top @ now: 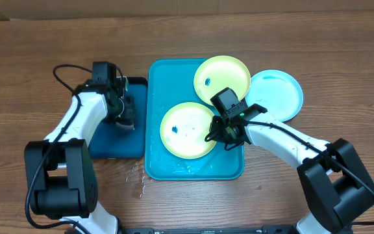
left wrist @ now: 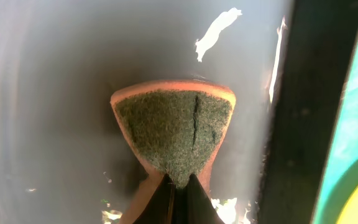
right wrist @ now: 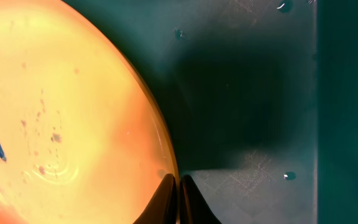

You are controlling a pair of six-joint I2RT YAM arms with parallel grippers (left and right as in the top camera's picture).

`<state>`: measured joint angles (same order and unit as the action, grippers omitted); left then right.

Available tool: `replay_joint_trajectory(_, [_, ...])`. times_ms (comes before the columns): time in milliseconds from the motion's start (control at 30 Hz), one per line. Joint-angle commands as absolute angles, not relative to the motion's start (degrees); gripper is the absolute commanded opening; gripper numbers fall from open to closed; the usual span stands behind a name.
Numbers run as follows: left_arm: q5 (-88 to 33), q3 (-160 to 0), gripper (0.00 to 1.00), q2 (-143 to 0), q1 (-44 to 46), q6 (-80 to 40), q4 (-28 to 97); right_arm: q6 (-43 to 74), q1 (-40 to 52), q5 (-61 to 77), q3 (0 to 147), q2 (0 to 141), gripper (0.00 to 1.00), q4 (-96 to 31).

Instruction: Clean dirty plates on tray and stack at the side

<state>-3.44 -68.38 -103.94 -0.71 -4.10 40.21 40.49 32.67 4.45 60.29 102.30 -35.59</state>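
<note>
Grasping is in hand: the right pincer (right wrist: 178, 184) is nipping the rim of a blue-smeared yellow-green plate (right wrist: 61, 112), which is lying ahead-left of it in the turquoise tray (right wrist: 247, 93). The left pincer (left wrist: 178, 185) is clamping the sponge (left wrist: 176, 134) just ahead of its tips. Next, I judge: bringing sponge onto plate.
</note>
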Motion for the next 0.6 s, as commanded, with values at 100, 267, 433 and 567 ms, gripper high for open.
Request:
replay_joint_trajectory(100, [0.6, -76.2, 0.04, -99.8, -0.3, -3.8, 43.0, 40.8, 32.4, 4.1, 60.0, 102.6, 0.04, -35.2])
replay_joint_trajectory(267, [-2.7, -78.0, 0.04, -98.0, 0.7, -3.8, 45.0, 40.8, 32.4, 4.1, 60.0, 102.6, 0.04, -35.2])
replay_joint_trajectory(433, [-9.7, -78.0, 0.04, -97.7, 3.4, -4.3, 46.3, 40.8, 32.4, 4.1, 60.0, 102.6, 0.04, -35.2])
replay_joint_trajectory(567, [-19.5, -78.0, 0.04, -97.8, 7.1, -5.2, 46.5, 40.8, 32.5, 6.3, 60.0, 102.6, 0.04, -34.3])
